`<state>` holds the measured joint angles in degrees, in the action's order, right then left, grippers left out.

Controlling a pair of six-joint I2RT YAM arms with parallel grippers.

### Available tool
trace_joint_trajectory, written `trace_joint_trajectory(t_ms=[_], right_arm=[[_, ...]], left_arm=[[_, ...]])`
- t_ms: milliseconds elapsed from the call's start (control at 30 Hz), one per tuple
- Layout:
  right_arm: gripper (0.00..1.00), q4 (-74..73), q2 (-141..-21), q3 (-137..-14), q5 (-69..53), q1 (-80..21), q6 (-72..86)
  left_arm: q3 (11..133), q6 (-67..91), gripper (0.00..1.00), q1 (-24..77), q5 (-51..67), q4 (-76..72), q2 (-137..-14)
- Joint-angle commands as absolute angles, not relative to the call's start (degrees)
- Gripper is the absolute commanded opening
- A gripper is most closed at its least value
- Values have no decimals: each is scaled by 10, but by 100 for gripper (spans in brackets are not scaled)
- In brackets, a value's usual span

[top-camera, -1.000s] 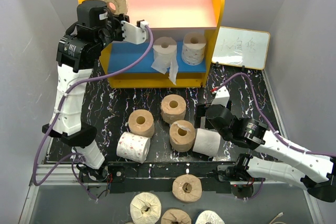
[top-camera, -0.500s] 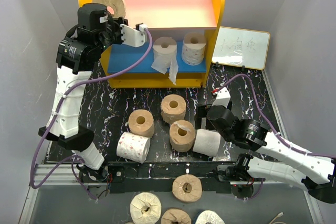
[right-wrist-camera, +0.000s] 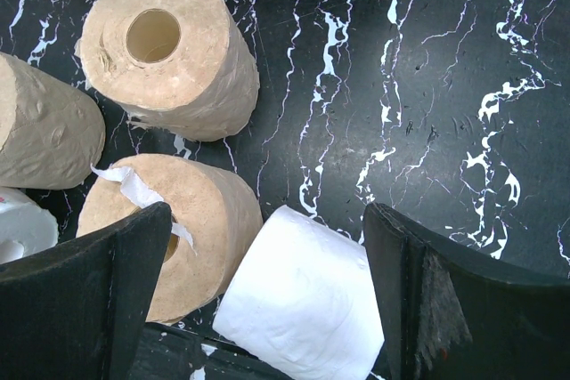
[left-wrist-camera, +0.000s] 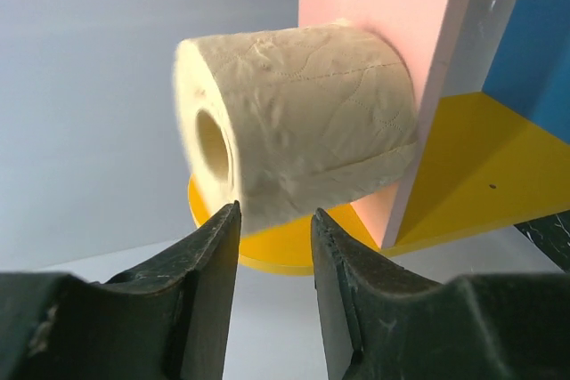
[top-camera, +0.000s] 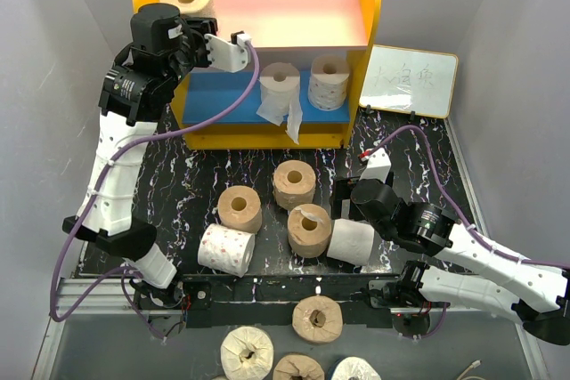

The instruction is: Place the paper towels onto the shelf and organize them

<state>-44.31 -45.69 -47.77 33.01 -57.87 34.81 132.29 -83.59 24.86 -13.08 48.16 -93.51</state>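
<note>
Your right gripper (right-wrist-camera: 267,220), spread wide, hangs above the white roll (right-wrist-camera: 303,295) — sideways, between its jaws (left gripper (left-wrist-camera: 276,220): narrow, empty).

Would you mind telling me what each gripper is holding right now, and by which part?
Nothing is held. The left gripper gapes short of the tan roll; the right gripper straddles a white roll without touching.

I work in a robotics lab booth. Plain grey panels (top-camera: 40,51) wall in my black marbled tabletop (top-camera: 178,180), purple cables (top-camera: 406,127) trail across it, a black mounting rail (top-camera: 267,290) lines the near edge, and the toy-bright shelf (top-camera: 267,138) looks like a prop.
</note>
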Motion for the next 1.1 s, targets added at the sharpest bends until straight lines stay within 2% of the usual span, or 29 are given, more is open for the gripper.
trace_joint_trajectory(t_ms=[0, 67, 100, 133, 167, 333, 400, 600, 700, 800, 967, 1067], right_arm=[[88, -411, -450, -476, 337, -579, 346], [88, -411, -450, -476, 337, -579, 346], [88, -411, -451, -476, 337, -579, 345], [88, -411, -452, -476, 337, -579, 345], [88, -411, -453, -476, 337, -579, 345], [89, -411, -458, -476, 338, -579, 345], [98, -415, -458, -477, 339, -579, 347], [98, -415, -454, -477, 341, -579, 348], [98, -416, -454, -477, 346, -579, 349], [98, -418, -457, -477, 354, -579, 352], [98, -419, -463, -477, 357, -579, 354], [98, -422, -472, -478, 364, -579, 358]], left_arm=[[1313, -840, 39, 246, -137, 416, -907], [1304, -839, 46, 245, -140, 379, -906], [1301, -837, 53, 245, -140, 360, -907], [1302, -836, 90, 245, -139, 345, -907], [1304, -834, 98, 245, -137, 333, -909], [1312, -762, 99, 245, -104, 275, -889], [1298, -699, 99, 245, -46, 310, -858], [1172, -639, 99, 246, 146, 659, -770], [971, -504, 99, 246, 178, 573, -676], [845, -507, 99, 252, 217, 557, -624], [762, -488, 99, 284, 283, 586, -622], [729, -453, 99, 324, 240, 561, -636]])
